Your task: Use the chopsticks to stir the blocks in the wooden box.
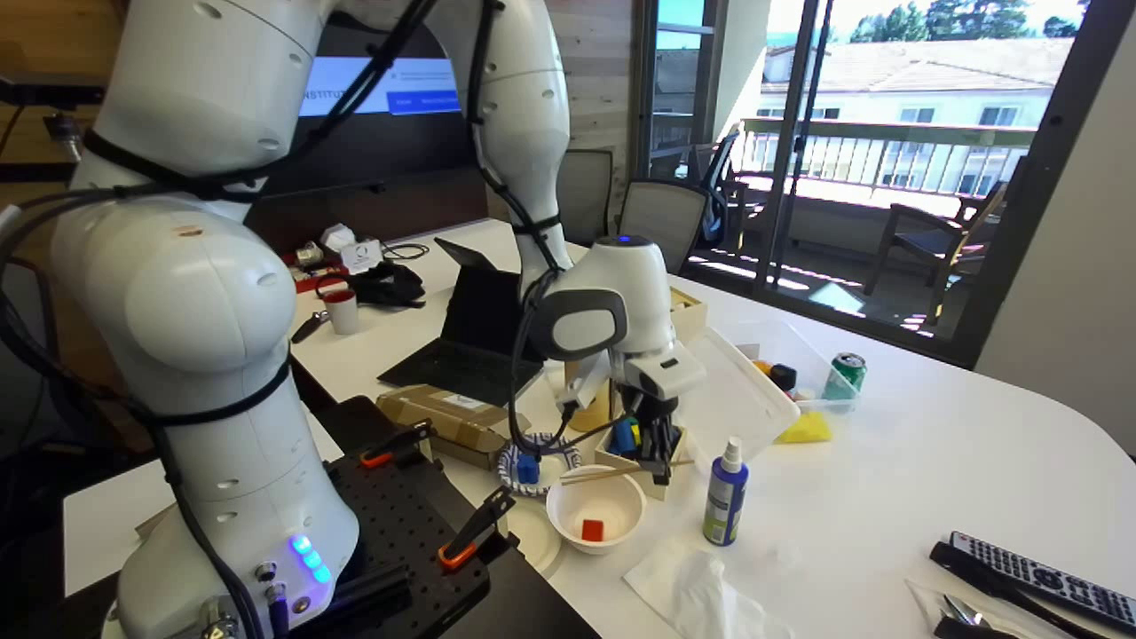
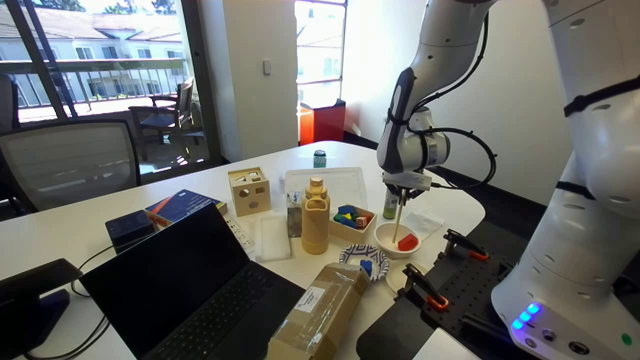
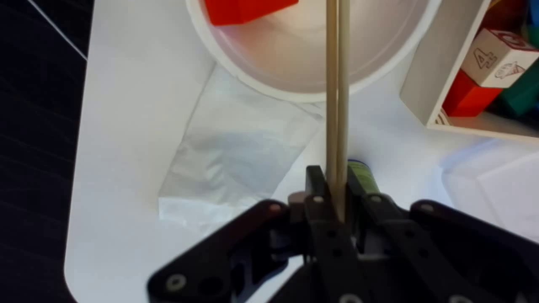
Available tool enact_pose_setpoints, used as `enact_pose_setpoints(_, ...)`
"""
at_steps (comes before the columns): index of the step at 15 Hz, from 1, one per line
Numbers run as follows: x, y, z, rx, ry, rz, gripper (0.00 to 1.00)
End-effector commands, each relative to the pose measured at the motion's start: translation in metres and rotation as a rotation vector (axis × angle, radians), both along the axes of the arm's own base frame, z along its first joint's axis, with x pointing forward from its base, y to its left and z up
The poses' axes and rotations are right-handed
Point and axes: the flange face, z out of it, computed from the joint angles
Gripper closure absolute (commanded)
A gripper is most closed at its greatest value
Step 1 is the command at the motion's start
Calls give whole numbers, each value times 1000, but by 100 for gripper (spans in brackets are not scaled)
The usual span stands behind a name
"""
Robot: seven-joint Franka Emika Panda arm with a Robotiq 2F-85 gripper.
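My gripper [image 3: 334, 183] is shut on the pair of pale chopsticks [image 3: 337, 84], near one end. It also shows in both exterior views [image 1: 658, 470] [image 2: 404, 194]. The chopsticks reach out over the white bowl [image 3: 286, 93]; I cannot tell if they touch it. A red block [image 2: 407, 242] lies in that bowl. The light wooden box [image 2: 345, 233] stands beside the bowl and holds several coloured blocks [image 2: 350, 218]. In the wrist view the box [image 3: 440, 63] is at the upper right, with a lettered cube [image 3: 499, 59] and red and green blocks inside.
A spray bottle [image 1: 726, 497] stands near the gripper. A patterned plate [image 2: 375, 255] with a blue piece [image 2: 366, 266], a tall yellow bottle [image 2: 316, 227] and a cardboard box [image 2: 320, 310] stand near the wooden box. A plastic lid [image 2: 340, 182] lies behind it. A laptop [image 2: 175, 280] stands open.
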Motion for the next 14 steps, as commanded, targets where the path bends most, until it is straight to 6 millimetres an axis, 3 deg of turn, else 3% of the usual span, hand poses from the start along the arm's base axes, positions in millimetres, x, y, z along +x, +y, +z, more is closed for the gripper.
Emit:
enact_pose_setpoints(1,-10,20,46,-134,-142,43,97)
enact_pose_setpoints(7,44,54,106,-331,-412,92,97)
enact_pose_setpoints(8,68,66,124,-345,-450,105,97)
enact_pose_setpoints(11,106,90,137,-408,-520,159,97)
enact_pose_setpoints(14,134,109,125,-453,-537,216,97)
